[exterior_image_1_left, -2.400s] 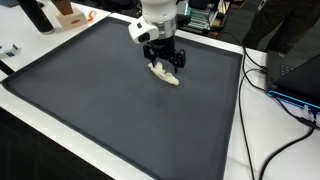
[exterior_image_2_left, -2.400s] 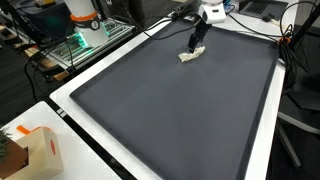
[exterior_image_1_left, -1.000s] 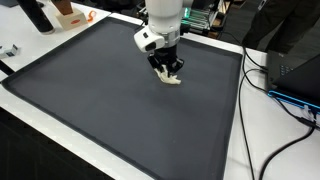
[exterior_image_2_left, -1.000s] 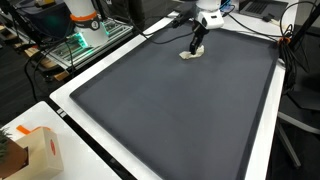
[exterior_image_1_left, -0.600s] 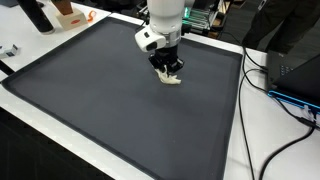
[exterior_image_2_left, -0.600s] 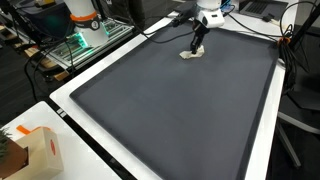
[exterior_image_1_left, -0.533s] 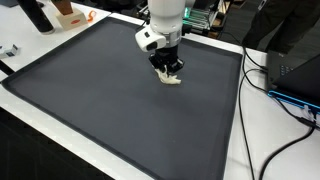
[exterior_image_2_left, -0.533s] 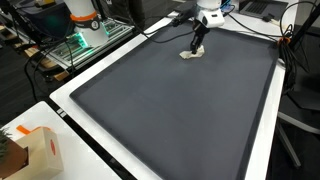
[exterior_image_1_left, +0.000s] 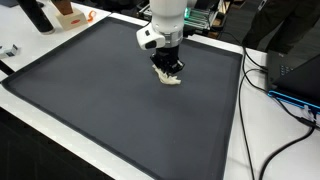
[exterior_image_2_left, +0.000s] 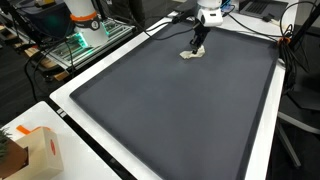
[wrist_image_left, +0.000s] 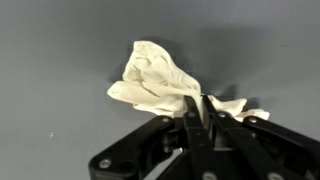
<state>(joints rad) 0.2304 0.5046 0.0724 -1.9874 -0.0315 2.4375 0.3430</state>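
Wrist view is showing the gripper (wrist_image_left: 197, 108) pinching a cloth (wrist_image_left: 155, 78). The jaws are standing together, clamping a thin fold at the cloth's edge. The grasp is, I judge, the step in hand. A lift from here is calling for a straight rise with the pinch kept tight, since little fabric is sitting between the fingers. The cloth is lying white and crumpled on the dark mat (wrist_image_left: 60, 50), bunching to one side of the fingers with a small flap poking out on the other. It is resting near the mat's far edge in both exterior views.
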